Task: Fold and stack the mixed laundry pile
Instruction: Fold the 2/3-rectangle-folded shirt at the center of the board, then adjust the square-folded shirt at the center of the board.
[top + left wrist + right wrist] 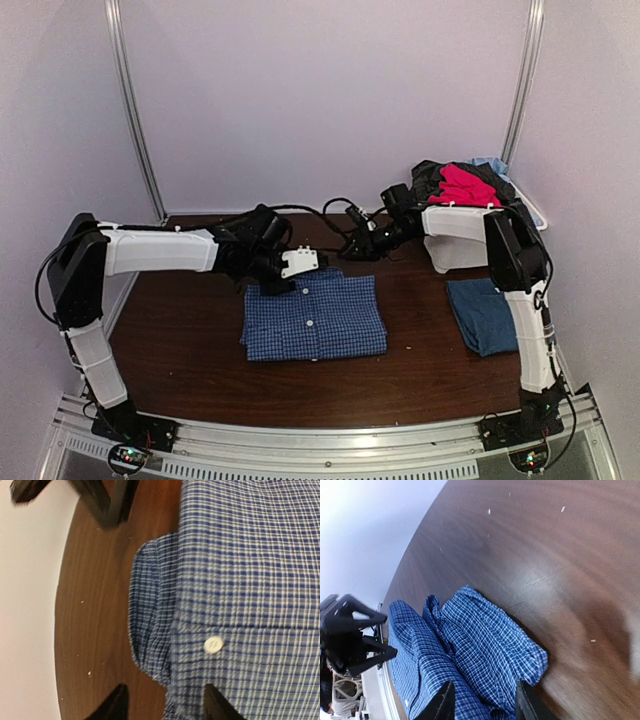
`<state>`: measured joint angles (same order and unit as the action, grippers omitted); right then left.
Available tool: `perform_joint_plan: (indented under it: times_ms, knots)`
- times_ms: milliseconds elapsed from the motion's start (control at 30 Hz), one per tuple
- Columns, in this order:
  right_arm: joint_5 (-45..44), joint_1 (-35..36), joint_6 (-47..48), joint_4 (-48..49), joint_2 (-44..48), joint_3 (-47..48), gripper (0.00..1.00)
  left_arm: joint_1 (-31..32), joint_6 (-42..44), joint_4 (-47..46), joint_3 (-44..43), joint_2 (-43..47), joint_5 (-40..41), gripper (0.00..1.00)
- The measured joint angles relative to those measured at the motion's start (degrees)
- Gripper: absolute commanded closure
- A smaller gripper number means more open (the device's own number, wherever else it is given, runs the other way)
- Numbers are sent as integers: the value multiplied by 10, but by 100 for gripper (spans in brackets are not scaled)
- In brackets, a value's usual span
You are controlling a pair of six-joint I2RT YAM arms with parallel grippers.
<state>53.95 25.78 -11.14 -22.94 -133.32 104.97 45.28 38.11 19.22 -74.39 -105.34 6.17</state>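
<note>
Top external view: a white bin stands at the far right of the desk, heaped with the pile of clothes, red-pink on top with black and a scrap of light blue around it. My right arm crosses in front of the bin and hides much of its wall. Beside that arm a dark-blue garment lies folded on the desk, its right edge partly covered by the arm. The checked shirt lies folded in the middle of the desk, well apart from the bin. Both my wrists hang over its far edge, close together.

From the left wrist, my left fingers stand apart and grip nothing. Only their tips show at the bottom edge, over the shirt's collar end, with a white button just beside one tip. I cannot tell whether the tips touch the cloth. Dark blurred shapes at the top are cut off.

From the right wrist, my right fingers are also spread and empty, above a corner of the shirt. Pale specks dot the wood, and the right side is smeared.
</note>
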Motion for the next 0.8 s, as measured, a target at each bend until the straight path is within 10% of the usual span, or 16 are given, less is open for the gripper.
perform_joint_plan:
  times_ms: [333,800]
  knots:
    - [-14,-47,3,102,213,-202,66,-109,-285,-102,111,149,-114,36]
    - [-16,72,3,165,179,-346,76,-111,-505,-214,237,41,-241,53]
